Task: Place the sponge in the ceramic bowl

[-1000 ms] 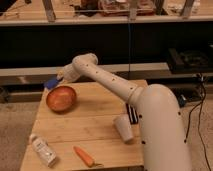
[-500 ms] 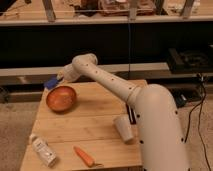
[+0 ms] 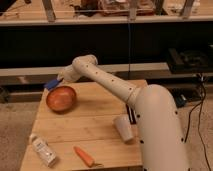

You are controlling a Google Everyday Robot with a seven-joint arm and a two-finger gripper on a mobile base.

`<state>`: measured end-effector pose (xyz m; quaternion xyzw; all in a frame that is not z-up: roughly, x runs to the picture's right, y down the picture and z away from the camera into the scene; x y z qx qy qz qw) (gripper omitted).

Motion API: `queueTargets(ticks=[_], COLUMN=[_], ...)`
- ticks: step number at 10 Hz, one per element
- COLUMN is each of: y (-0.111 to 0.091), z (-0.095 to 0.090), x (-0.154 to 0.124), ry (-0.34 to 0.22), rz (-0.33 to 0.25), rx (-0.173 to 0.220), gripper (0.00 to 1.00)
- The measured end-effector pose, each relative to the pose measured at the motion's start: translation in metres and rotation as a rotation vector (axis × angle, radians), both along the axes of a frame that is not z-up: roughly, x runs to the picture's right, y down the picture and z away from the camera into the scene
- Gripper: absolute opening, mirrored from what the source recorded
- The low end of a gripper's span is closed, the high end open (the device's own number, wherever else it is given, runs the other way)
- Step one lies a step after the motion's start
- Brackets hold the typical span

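The sponge [image 3: 51,84], a small blue block, hangs just above the far left rim of the ceramic bowl [image 3: 61,99]. The bowl is round, orange-red and glossy, and stands on the back left of the wooden table [image 3: 95,125]. My gripper [image 3: 58,81] is at the end of the white arm, which reaches in from the right. It is shut on the sponge's right end, and the arm covers most of the gripper.
A white paper cup [image 3: 123,128] lies on its side near the arm's base. A black bar [image 3: 130,113] shows partly behind the arm. An orange carrot [image 3: 84,156] and a white bottle [image 3: 43,150] lie near the front edge. Dark shelving stands behind the table.
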<state>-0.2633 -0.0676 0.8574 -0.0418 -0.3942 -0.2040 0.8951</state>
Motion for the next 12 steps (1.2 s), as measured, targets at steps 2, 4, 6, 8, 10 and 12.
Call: queueTargets(ticks=[2, 4, 6, 8, 10, 12], y=[0.0024, 0.0032, 0.0036, 0.0046, 0.0051, 0.0055], z=[0.0011, 0.0021, 0.0042, 0.0048, 0.0068, 0.0082], x=[-0.0027, 0.0004, -0.001, -0.0025, -0.0003, 0.0002], ry=[-0.003, -0.001, -0.005, -0.007, -0.007, -0.009], rz=[-0.006, 0.001, -0.003, -0.007, -0.005, -0.006], rx=[-0.001, -0.006, -0.008, -0.009, -0.014, -0.016], gripper=[0.37, 0.39, 0.39, 0.41, 0.57, 0.59])
